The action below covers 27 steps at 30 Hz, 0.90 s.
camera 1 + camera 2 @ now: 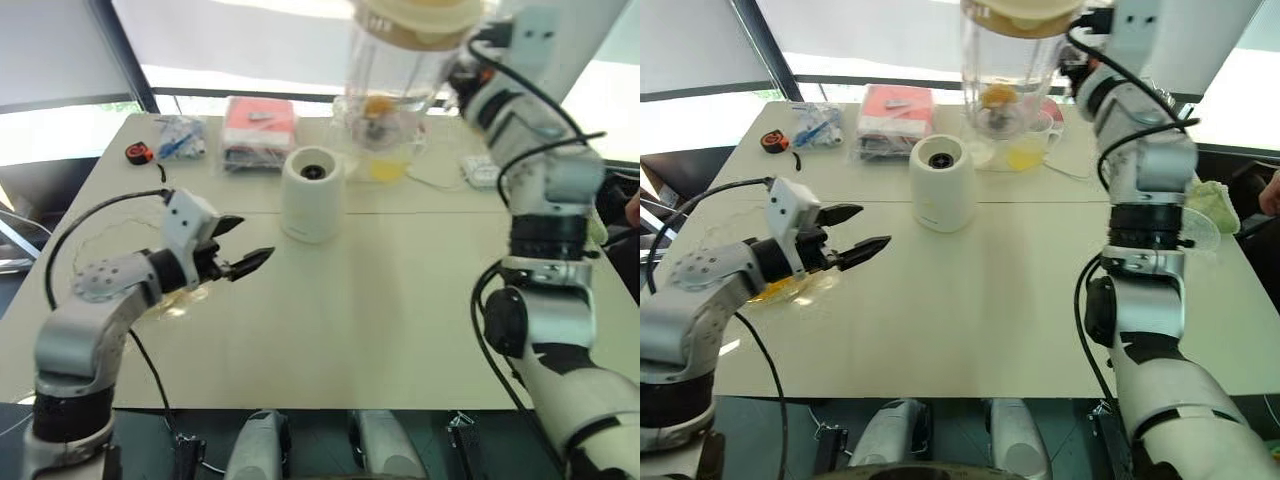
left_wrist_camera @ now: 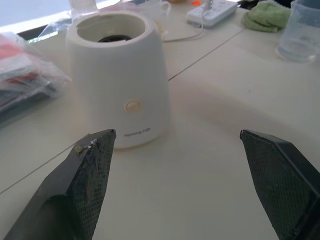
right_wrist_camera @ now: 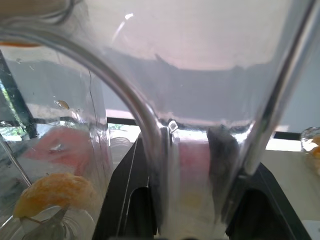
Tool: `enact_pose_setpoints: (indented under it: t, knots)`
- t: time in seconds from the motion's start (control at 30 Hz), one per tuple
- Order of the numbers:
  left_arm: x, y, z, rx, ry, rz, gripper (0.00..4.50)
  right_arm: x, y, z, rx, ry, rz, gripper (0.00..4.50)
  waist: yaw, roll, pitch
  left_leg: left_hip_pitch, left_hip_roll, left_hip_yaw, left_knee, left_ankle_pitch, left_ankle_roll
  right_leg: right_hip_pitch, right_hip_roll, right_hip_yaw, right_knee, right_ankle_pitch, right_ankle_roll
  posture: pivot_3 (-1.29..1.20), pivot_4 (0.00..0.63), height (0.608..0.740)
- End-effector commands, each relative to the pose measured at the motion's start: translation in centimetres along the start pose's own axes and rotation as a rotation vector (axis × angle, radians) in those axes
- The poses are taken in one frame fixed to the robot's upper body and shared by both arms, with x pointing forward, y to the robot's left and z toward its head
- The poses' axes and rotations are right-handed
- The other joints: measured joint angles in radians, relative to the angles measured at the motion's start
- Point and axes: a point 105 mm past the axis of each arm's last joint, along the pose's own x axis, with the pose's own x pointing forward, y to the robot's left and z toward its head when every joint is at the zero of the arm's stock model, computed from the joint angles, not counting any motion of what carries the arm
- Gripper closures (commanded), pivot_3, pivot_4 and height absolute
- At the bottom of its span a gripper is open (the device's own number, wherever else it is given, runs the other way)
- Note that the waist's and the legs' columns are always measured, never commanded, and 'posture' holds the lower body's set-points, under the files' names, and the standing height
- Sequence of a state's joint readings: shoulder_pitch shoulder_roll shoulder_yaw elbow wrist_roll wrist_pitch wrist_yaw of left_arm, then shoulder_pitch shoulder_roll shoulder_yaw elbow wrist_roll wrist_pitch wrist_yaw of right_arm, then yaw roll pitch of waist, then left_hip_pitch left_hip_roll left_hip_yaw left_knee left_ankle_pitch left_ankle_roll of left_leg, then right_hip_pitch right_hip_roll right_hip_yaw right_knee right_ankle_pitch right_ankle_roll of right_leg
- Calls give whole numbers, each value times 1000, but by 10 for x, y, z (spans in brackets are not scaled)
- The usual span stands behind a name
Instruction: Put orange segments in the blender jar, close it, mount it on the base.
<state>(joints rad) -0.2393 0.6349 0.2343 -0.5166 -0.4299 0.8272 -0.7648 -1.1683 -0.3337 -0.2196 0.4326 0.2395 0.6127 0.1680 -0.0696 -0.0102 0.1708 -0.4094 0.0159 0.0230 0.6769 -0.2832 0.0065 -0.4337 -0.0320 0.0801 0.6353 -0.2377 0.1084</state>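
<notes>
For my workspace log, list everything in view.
Blender jar: one, clear, cream lid, held aloft.
Orange segment: one visible, orange, inside the jar.
Blender base: one, white, table middle.
Cup: one, clear, yellow liquid, behind the base.
Packet: one, red, far left.
Bag: one, blue contents, beside the packet.
Tape measure: one, orange-black, far-left corner.
Power strip: one, white, far right.
Cloth: one, green, right edge.
Left tool: open, facing the base.
Right tool: shut on jar handle.

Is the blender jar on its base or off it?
Off. The right gripper holds the blender jar lifted, apart from the base, whose top socket is empty.
</notes>
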Motion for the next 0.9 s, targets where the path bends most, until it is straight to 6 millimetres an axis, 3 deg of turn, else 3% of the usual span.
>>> enact_pose_setpoints:
  t: [0.03, 0.17, 0.33, 0.9]
  knots:
    - [-16, 10, 8, 51, -4, 42, 351, 8, 25, 38, -5, -123, 75, 3494, -1, 0, 0, 0, 0, 1, -1, 0, 0, -1, -1, 0, 0, 0, 0, 0, 150, 740]
    - [-20, 18, 9, 52, -4, 89, 351, 16, 52, 40, 25, -125, 149, 3494, 2, 0, 1, -1, -2, 1, -7, 3, -5, -3, -4, -1, -2, 0, 0, 0, 150, 740]
    - [-16, 13, 9, 53, -8, 84, 351, 21, 69, 31, 20, -108, 186, 3494, 2, 0, 1, -1, -4, 2, -14, 5, -9, -6, -11, -5, -3, 0, 0, 0, 150, 740]
    - [-5, 9, 6, 26, -37, 100, 351, 34, 68, -27, -69, 18, 185, 3494, -2, 0, 1, 0, -5, 3, -14, 7, -12, -6, -12, -6, -1, 0, 0, 0, 150, 740]
